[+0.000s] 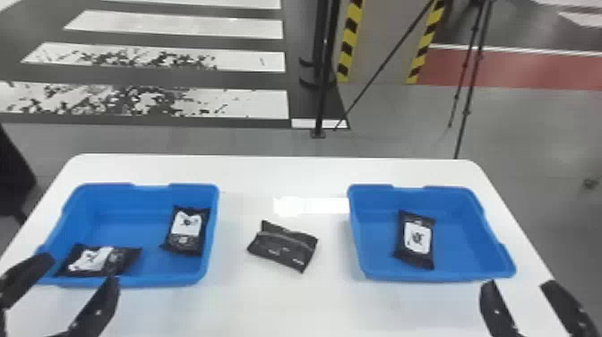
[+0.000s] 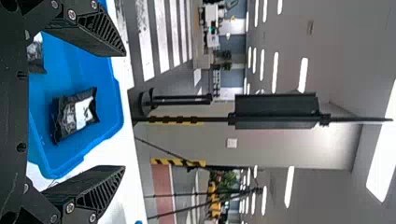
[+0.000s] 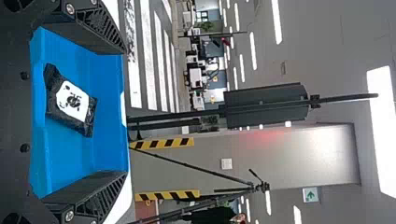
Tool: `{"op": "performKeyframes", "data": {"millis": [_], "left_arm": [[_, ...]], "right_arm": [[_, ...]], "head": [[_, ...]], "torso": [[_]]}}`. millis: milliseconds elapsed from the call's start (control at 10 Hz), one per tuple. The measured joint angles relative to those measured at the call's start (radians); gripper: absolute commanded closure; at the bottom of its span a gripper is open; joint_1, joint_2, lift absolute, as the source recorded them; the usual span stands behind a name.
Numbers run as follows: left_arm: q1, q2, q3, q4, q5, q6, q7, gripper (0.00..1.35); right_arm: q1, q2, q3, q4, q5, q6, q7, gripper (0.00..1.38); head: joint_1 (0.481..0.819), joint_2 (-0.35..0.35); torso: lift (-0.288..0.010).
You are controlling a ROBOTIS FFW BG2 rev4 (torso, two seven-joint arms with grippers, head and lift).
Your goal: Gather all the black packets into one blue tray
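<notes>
Ceiling lights [image 2: 275,72]: your wrist views caught them.
Middle packet [image 1: 284,247]: your head view placed it between the blue trays [image 1: 461,233].
Left gripper [image 1: 79,267], right gripper [image 1: 519,284]: fingers stood wide.

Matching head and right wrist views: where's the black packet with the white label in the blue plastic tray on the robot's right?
Head view: the black packet is right of centre, lower half, on the floor of the blue tray.
Right wrist view: seen between the open fingers of the right gripper, in that tray.
Shared landmark: grey column with yellow-and-black striped edges, beyond the tray.
</notes>
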Motion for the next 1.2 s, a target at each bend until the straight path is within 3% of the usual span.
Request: {"op": "performKeyframes", "data": {"millis": [300,600,800,1000,1200], "left_arm": [[-0.216,0.062,-0.128,0.121,-0.044,0.167,-0.058,0.17],[-0.547,0.116,-0.329,0.436,-0.047,0.24,-0.155,0.17],[-0.717,0.13,-0.452,0.594,-0.075,0.335,-0.178,0.17],[-0.839,0.131,-0.529,0.678,-0.141,0.426,-0.219,0.17],[-0.964,0.123,-0.601,0.735,-0.241,0.456,-0.268,0.16]], "right_arm": [[-0.002,0.0,0.003,0.009,-0.012,0.0,0.0,0.1],[-0.002,0.0,0.006,0.015,-0.019,0.0,0.0,0.1],[-0.002,0.0,0.009,0.018,-0.024,0.0,0.0,0.11],[-0.002,0.0,0.009,0.02,-0.028,0.0,0.0,0.1],[-0.002,0.0,0.01,0.023,-0.029,0.0,0.0,0.11]], "head": [[0.695,-0.208],[0.695,-0.294],[0.695,-0.344],[0.695,-0.35],[0.695,-0.35]], "torso": [[-0.11],[-0.11],[-0.11],[-0.11],[-0.11]]}}
